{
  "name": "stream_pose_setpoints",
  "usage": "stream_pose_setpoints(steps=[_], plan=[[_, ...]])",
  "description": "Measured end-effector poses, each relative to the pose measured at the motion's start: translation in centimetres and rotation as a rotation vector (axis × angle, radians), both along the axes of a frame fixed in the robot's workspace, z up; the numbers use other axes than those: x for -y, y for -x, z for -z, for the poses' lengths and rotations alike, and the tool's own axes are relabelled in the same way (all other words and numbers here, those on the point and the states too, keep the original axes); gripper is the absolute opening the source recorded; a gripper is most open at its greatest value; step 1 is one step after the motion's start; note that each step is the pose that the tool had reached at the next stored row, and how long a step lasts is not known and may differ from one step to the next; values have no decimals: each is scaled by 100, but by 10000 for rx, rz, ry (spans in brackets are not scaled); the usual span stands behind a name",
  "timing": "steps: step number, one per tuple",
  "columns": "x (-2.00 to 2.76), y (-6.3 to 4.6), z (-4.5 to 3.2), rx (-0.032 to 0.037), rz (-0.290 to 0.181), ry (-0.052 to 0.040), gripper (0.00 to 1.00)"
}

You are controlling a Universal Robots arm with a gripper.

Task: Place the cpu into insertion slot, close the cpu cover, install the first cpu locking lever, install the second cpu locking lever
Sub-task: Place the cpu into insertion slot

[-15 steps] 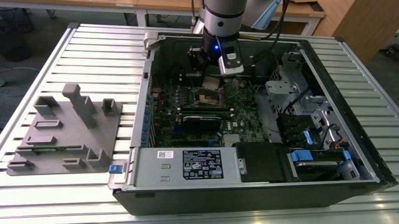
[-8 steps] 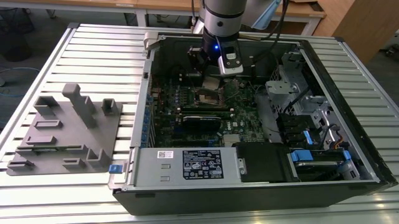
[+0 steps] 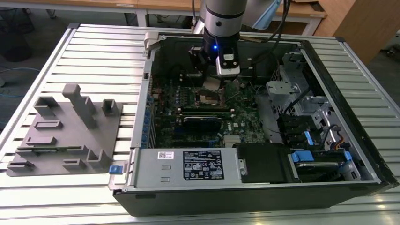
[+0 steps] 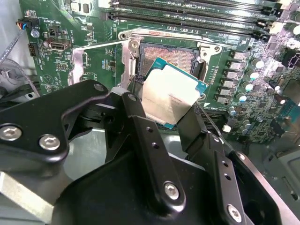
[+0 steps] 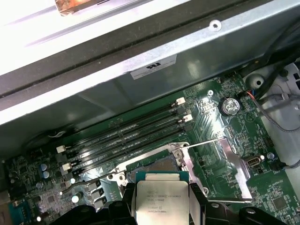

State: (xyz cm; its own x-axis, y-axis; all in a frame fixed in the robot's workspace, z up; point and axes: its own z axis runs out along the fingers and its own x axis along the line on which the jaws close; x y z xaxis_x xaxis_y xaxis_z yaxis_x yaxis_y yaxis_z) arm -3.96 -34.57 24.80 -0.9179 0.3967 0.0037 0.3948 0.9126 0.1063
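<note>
The cpu (image 4: 169,99) hangs at a tilt just above the open insertion slot (image 4: 171,55). The black jaws are closed narrowly on two of its opposite edges. It looks light, stiff and fragile, with an underside best left untouched, so an edge grip suits it. The cpu cover (image 5: 233,161) lies flipped open beside the slot, inside the computer case (image 3: 250,197) on the table (image 3: 93,42).
</note>
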Motion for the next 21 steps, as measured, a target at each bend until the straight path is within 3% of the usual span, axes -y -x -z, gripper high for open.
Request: stream_pose_setpoints(steps=[11, 16, 21], plan=[[0, 0, 0, 1, 37, -1, 54], [0, 0, 3, -1, 461, 1, 54], [0, 0, 3, 0, 473, 0, 54]])
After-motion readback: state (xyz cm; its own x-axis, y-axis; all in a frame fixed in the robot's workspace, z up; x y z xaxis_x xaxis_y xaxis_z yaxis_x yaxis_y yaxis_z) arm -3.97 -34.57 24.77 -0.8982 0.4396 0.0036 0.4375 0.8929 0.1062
